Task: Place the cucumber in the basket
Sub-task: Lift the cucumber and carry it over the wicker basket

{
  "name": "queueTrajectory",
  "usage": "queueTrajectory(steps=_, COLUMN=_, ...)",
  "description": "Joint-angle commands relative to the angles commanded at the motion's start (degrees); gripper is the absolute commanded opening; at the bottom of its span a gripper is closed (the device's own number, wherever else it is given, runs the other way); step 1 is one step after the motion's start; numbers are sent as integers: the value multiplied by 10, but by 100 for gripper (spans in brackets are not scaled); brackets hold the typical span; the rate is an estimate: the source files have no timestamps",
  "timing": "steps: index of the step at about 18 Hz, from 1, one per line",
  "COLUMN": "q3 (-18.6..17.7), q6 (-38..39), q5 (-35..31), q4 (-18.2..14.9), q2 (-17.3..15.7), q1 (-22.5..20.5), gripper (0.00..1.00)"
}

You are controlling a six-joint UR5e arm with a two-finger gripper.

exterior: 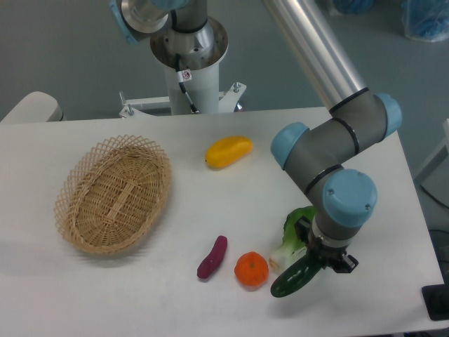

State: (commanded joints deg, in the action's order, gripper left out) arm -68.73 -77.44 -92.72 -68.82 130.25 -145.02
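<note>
Hand clamped on the cucumber at the desk's near right corner.

The hand (pixel 319 260), pointing down from the arm's blue-capped wrist, grips the cucumber (pixel 295 276) near its upper end; the dark green piece tilts down to the left, and whether its low tip touches the desk (pixel 231 210) cannot be told. Just behind it lies the bok choy (pixel 292 235), its white stem toward the orange (pixel 251 269), which sits just left of the cucumber's tip. Left of the orange lies the small purple vegetable (pixel 212 258). A yellow fruit (pixel 229 151) rests farther back near the desk's middle. The basket (pixel 114 194) sits well apart on the left side, with nothing visible in it.
</note>
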Motion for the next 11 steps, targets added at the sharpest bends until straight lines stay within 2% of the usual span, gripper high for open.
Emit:
queueTrajectory(steps=3, q3=-2, q6=40, q5=1, q4=0, q2=-2, q1=8, gripper=27)
queueTrajectory(steps=7, q3=-53, q6=40, q5=26, q4=4, q2=-32, q1=9, gripper=27)
queueTrajectory(steps=11, q3=-97, q6=41, q5=24, q4=2, q2=-64, q1=25, gripper=26)
